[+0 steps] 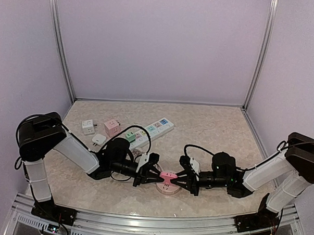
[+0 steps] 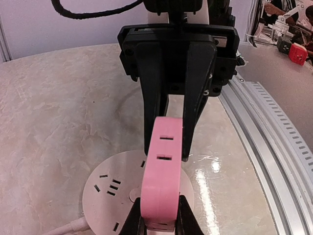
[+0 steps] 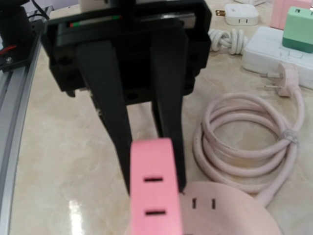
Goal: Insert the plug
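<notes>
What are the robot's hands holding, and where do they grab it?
Both hold one pink plug block. The left hand pinches one end and the right hand pinches the other end, just above the round socket.

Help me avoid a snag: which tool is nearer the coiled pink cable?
Left. The left tool sits beside the cable; the right tool is beyond the pink adapter that both grip.

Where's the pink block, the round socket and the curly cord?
pink block [image 2: 164, 171], left wrist view, slotted face.
round socket [image 2: 105, 196], left wrist view, top face.
curly cord [image 3: 203, 147], right wrist view, coil's left.
</notes>
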